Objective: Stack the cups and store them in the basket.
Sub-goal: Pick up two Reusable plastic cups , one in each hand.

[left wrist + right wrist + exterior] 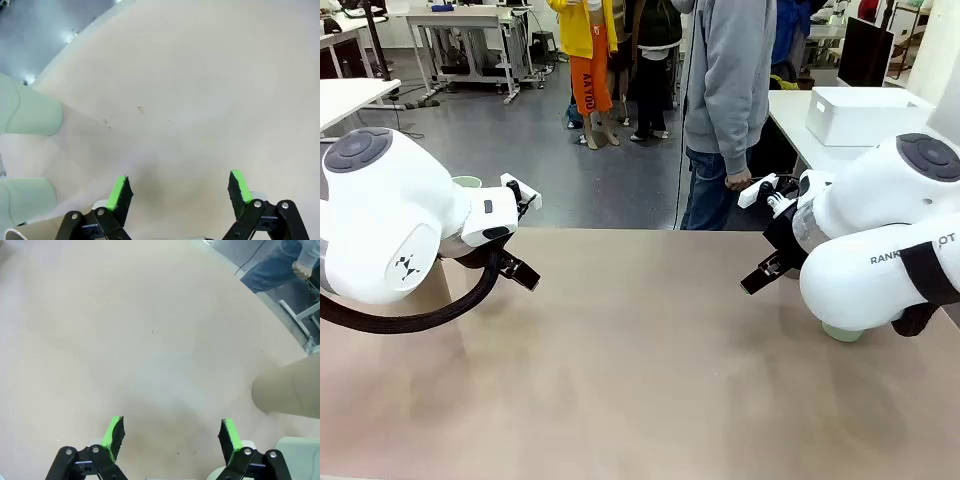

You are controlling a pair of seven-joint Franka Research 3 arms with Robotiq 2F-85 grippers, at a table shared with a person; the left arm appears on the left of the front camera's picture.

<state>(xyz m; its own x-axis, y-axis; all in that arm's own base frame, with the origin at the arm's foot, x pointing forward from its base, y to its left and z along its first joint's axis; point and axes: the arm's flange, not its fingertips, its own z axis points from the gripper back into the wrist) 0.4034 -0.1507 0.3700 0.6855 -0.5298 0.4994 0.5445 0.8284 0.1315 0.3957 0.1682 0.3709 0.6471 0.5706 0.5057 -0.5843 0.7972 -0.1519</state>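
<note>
My left gripper [180,192] hangs open over bare tabletop, nothing between its green pads [119,191]. Two pale mint cups [27,112] [24,201] stand to its left, apart from the fingers. In the front view a mint cup rim [467,182] peeks from behind the left arm. My right gripper [171,437] is also open above the table. Beside it are a tan-brown cup [289,389] and a mint cup [299,450]. A mint cup base [843,332] shows under the right arm. The white basket [860,115] sits on a white table at the far right.
A person in a grey hoodie [730,90] and jeans [272,270] stands at the table's far edge. The brown tabletop [640,360] lies between the two arms. Both bulky arm bodies hide the table's left and right sides.
</note>
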